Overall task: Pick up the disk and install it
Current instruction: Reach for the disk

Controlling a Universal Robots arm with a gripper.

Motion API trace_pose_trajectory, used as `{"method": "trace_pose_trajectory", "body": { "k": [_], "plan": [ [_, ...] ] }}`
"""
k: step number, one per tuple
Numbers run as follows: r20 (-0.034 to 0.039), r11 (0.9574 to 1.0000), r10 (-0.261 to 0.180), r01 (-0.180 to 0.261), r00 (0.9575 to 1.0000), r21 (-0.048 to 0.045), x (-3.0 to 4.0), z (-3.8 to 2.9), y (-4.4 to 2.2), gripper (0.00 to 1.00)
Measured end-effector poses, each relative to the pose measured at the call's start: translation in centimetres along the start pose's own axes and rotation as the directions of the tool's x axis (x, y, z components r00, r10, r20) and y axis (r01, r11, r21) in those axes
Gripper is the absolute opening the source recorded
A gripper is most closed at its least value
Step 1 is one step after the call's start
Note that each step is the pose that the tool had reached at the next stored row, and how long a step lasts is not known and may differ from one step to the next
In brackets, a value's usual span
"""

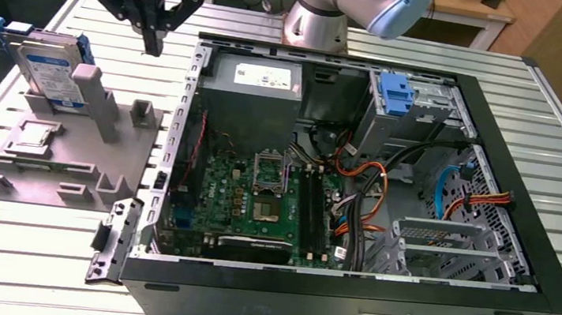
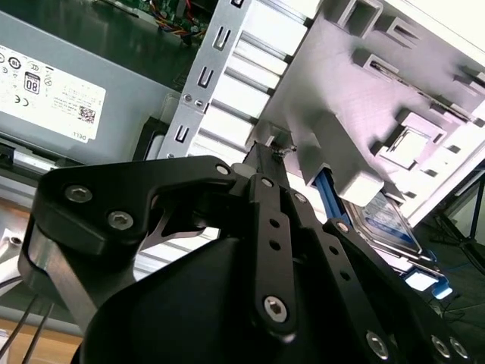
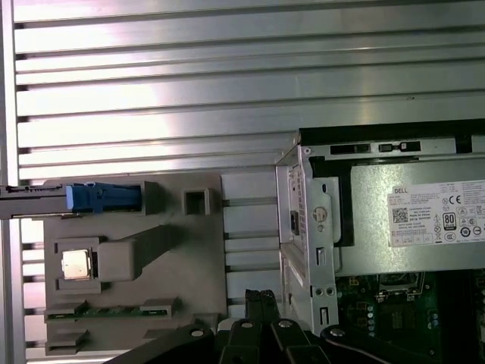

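Tool (image 1: 153, 49) points straight down, fingers pressed together and empty, above the slatted worktop (image 1: 37, 257) between the grey fixture (image 1: 67, 173) and the open computer case (image 1: 350, 300). The disk (image 1: 47, 69) stands on edge in the fixture, to the exterior view's left of the tool. It is silver, with a white-and-blue label and a blue carrier. The arm (image 1: 325, 8) rises behind the case.

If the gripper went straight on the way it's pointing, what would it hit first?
Probably the slatted table, in the strip between the grey fixture and the computer case; the gripper points down there, though depth is unclear.
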State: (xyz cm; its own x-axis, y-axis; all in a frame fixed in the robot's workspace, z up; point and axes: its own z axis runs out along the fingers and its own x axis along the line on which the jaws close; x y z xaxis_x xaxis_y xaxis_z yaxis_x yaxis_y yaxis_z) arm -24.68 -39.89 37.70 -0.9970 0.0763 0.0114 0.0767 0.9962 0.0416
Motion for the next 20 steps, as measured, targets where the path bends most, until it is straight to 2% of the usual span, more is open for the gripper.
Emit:
{"method": "trace_pose_trajectory", "body": {
  "k": [20],
  "plan": [
    [-0.0004, 1.0, 0.0, 0.0, 1.0, 0.0, 1.31, 0.13, -0.11, 0.1]
  ]
}}
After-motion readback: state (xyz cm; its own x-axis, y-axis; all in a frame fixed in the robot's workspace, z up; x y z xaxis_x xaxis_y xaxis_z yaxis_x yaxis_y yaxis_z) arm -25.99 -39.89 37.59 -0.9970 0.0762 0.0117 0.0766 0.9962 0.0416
